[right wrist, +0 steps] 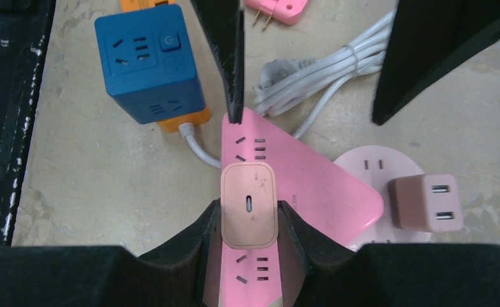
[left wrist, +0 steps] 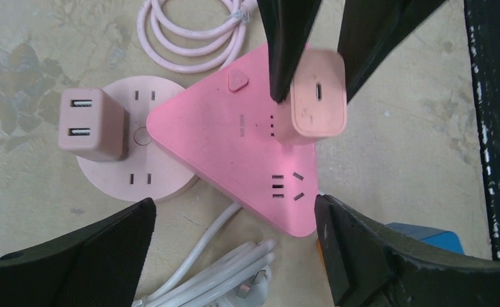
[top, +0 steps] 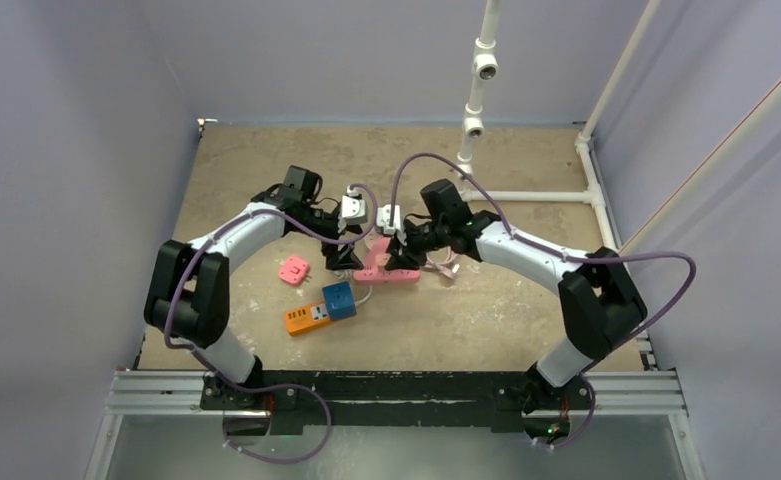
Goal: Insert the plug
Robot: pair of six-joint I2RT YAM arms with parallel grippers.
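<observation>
Tan bench [top: 526,310], near its middle: the right gripper [right wrist: 250,220] pinches the pink plug [right wrist: 248,188] upright on the triangular pink power strip [left wrist: 221,144]; the left gripper [left wrist: 234,204] hovers wide open above one corner.

plug [right wrist: 248,204]: over triangular strip [right wrist: 324,185] | round socket [left wrist: 135,185]: touching strip's corner | adapter [left wrist: 92,125]: on round socket
</observation>
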